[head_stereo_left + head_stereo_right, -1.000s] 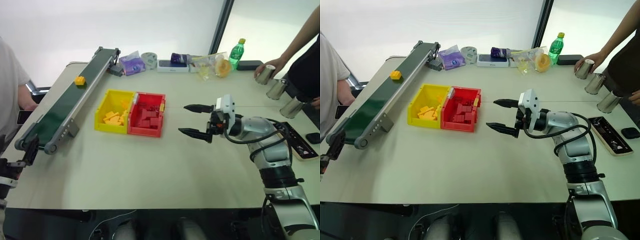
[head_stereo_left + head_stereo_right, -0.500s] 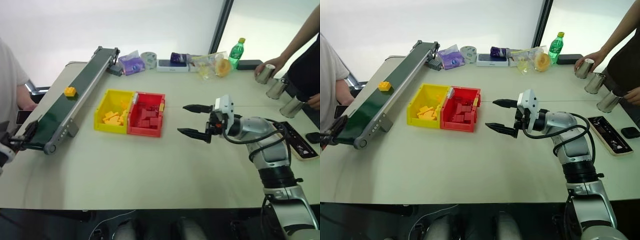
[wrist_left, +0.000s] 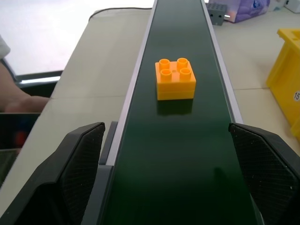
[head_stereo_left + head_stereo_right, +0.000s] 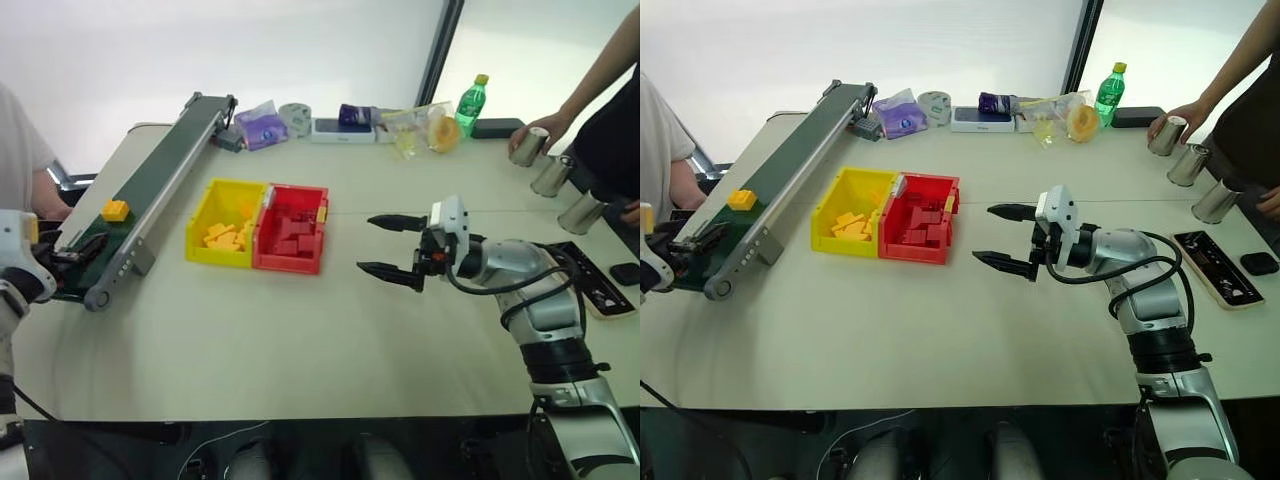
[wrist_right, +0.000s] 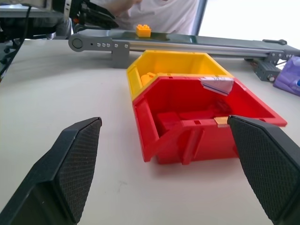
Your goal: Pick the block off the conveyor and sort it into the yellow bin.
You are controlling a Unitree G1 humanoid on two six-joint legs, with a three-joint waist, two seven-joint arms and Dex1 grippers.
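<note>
From the head views, the block (image 4: 115, 210) sits on the near half of the conveyor (image 4: 160, 180), short of the roller at the near end. The left gripper (image 4: 75, 253) waits at that end with its fingers spread wide and empty, so the block lies just beyond them toward 1 o'clock, up the belt. The right gripper (image 4: 392, 246) hangs over the bare counter (image 4: 300, 340) well to the 3 o'clock side of the bins, fingers likewise spread and holding nothing. The left arm is plainly the nearer one. The yellow bin (image 4: 227, 223) stands just beside the conveyor at 3 o'clock from the block, joined to the red bin (image 4: 292, 229).

In the left wrist view, the block shows four studs on top and looks about square, so I judge no long axis matters for the grip. It lies at 12 o'clock from the fingers (image 3: 77, 159), centred between them but apart, with clear belt between. The pick turns on the fingers running straight up the belt or the block reaching them. The rear parts of the fingers are cut off at the frame edge.

In the right wrist view, the block rests far off on the conveyor at 11 o'clock, beyond both bins. The yellow bin's floor is mostly hidden behind the red bin, and the left gripper is a dark tangle, hard to read.
</note>
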